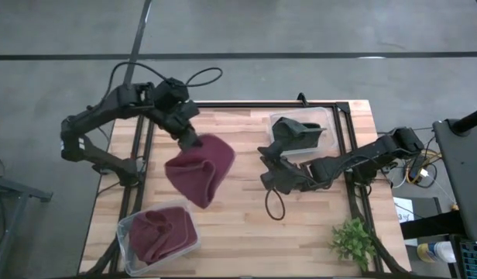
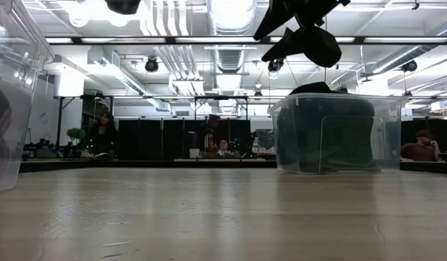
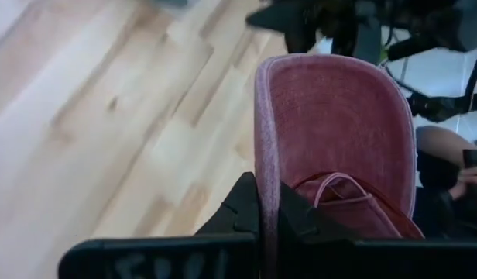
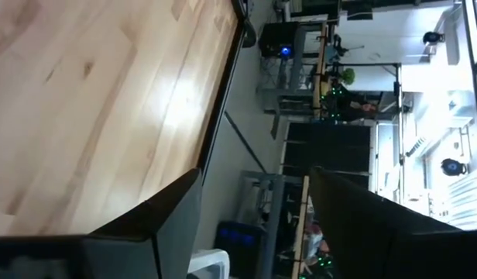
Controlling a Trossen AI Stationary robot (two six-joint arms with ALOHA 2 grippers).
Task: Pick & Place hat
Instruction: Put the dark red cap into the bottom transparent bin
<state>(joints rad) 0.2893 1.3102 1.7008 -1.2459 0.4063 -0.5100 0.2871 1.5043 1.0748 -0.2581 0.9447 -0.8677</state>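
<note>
A maroon hat (image 1: pixel 200 170) hangs above the middle of the wooden table, with my left gripper (image 1: pixel 188 141) shut on it. In the left wrist view the hat (image 3: pixel 339 124) shows its hollow inside. My right gripper (image 1: pixel 273 177) stands open to the hat's right, above the table, with nothing between its fingers (image 4: pixel 176 225). Another maroon hat (image 1: pixel 163 232) lies in a clear bin (image 1: pixel 124 231) at the near left. A clear bin (image 1: pixel 325 118) at the far right holds a dark hat (image 1: pixel 294 132). My left gripper pinches the hat's rim (image 3: pixel 266 182) between its two shut fingers, one finger inside the hollow and one outside. It comes from the table's far left, slanting down. The hat hangs below the fingers, clear of the table.
A small green plant (image 1: pixel 351 242) stands at the near right corner. A black cord loop (image 1: pixel 274 204) hangs below the right arm. A black frame rail (image 1: pixel 348 155) runs along the table's right side. In the low view the far bin (image 2: pixel 329 134) stands right of centre.
</note>
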